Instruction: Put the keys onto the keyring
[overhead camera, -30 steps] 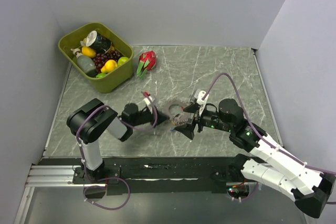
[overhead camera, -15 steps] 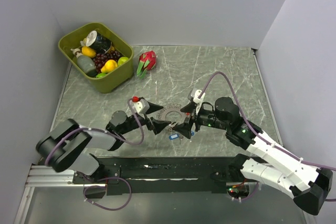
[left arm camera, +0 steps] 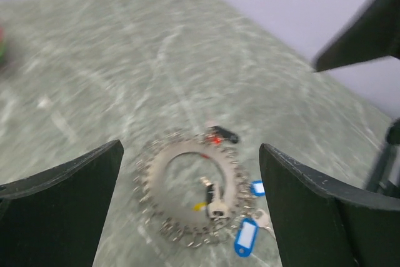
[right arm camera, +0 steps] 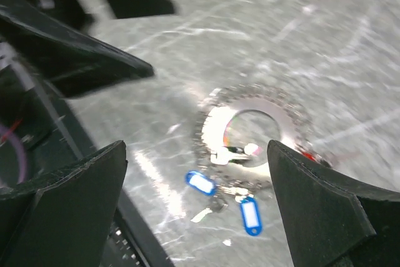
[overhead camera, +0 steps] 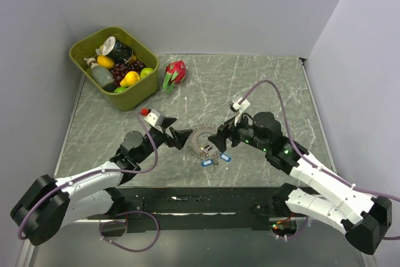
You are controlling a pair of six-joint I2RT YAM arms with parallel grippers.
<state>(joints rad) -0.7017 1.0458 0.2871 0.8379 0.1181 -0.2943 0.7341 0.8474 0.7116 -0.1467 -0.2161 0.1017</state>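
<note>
The keyring (overhead camera: 203, 140), a toothed silvery ring, lies flat on the marble table (overhead camera: 262, 85) between my two grippers. Two keys with blue tags (overhead camera: 205, 162) (overhead camera: 225, 157) lie just in front of it. My left gripper (overhead camera: 182, 130) is open, just left of the ring, holding nothing. My right gripper (overhead camera: 219, 141) is open, at the ring's right edge, also holding nothing. The left wrist view shows the keyring (left arm camera: 164, 168) below the open left gripper (left arm camera: 190, 148), a key (left arm camera: 215, 206) inside it and a blue tag (left arm camera: 245, 237). The right wrist view shows the keyring (right arm camera: 250, 100), two blue tags (right arm camera: 201, 182) (right arm camera: 250, 216) and the open right gripper (right arm camera: 197, 145).
A green bin (overhead camera: 135, 95) full of fruit and bottles stands at the back left. A dragon fruit (overhead camera: 176, 72) lies beside it. Grey walls close in the table on three sides. A black rail (overhead camera: 187, 201) runs along the near edge.
My left arm has unfolded and risen to the ring's left, its gripper opening. The right gripper has moved slightly toward the back of the table. The blue-tagged keys lie exposed in front of the ring.
</note>
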